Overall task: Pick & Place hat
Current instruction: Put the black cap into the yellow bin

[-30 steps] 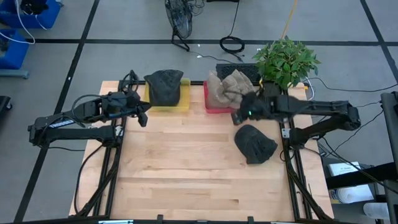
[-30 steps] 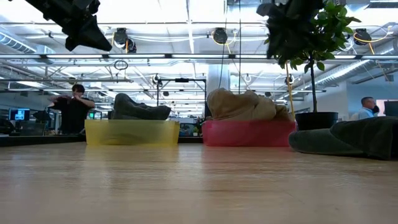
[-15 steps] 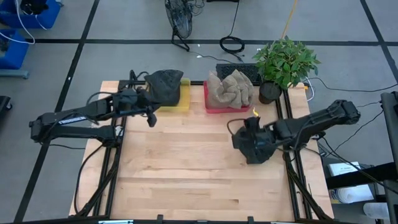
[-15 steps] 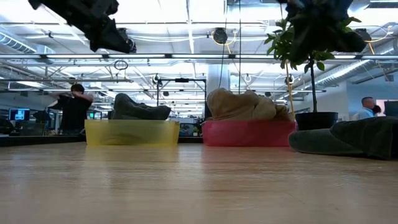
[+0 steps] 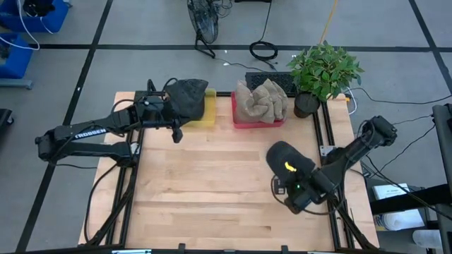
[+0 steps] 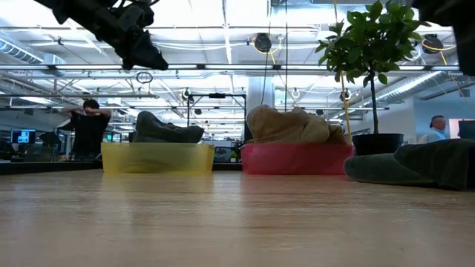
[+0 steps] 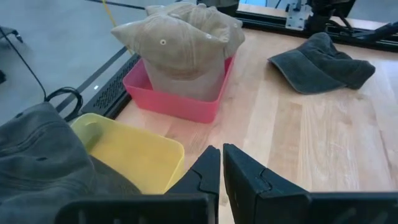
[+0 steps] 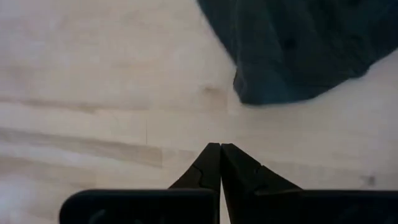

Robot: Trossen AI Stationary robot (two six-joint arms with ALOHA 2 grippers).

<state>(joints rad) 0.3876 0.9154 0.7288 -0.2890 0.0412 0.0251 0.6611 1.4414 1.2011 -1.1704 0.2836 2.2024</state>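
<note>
A dark grey hat [image 5: 286,156] lies flat on the wooden table at the right, also seen in the low view [image 6: 427,163] and in both wrist views [image 7: 320,62] [image 8: 298,50]. My right gripper [image 5: 281,189] [image 8: 220,146] hovers shut just on the near side of that hat, pointing down at bare wood and holding nothing. My left gripper [image 5: 175,131] [image 7: 221,155] is shut and empty, up in the air beside the yellow bin [image 5: 201,113]. In that bin rests another dark hat [image 5: 187,97].
A red bin [image 5: 244,121] piled with tan hats [image 5: 263,99] stands at the back, right of the yellow bin. A potted plant [image 5: 323,69] sits at the far right corner. People stand in the room beyond the table [image 6: 87,130].
My right gripper has swung from beside the red bin toward the table's near edge, passing over the dark hat on the table, and now hangs just past it. My left gripper has drifted toward the table's right edge, along the yellow bin.
</note>
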